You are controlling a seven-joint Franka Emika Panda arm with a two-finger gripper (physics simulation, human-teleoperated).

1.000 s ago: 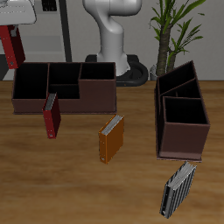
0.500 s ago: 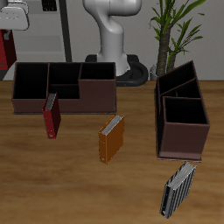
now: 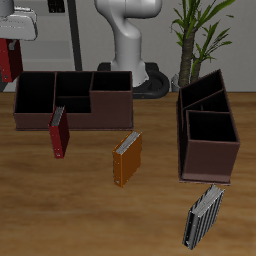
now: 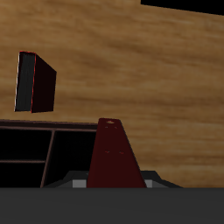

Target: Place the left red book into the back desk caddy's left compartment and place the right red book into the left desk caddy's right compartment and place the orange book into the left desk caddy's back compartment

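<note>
Exterior view: I have the two-finger gripper (image 3: 11, 44) high beyond the table's back edge, at about 10 o'clock from the dark brown back desk caddy (image 3: 110, 108).
Pincer state: pinching a thin red hardback book (image 3: 11, 62) by its upper end; I see no gap between fingers and cover.
Held book's axis: long axis hangs vertically, 12 to 6 o'clock, free end pointing down.
Key relation: the caddy's end compartment (image 3: 34, 95), which I judge to be the target, lies at roughly 5 o'clock from the pincer and lower, so I'd need to travel toward the table's front, then descend.
Wrist view: the held red book (image 4: 114, 153) runs straight away from the lens; the caddy's dark cells (image 4: 35, 144) sit beside it, not under it.
Other red book (image 3: 59, 133): on the table, just clear of the caddy's front wall.
Orange book (image 3: 127, 157): apart on the wood, at the table's centre.
</note>
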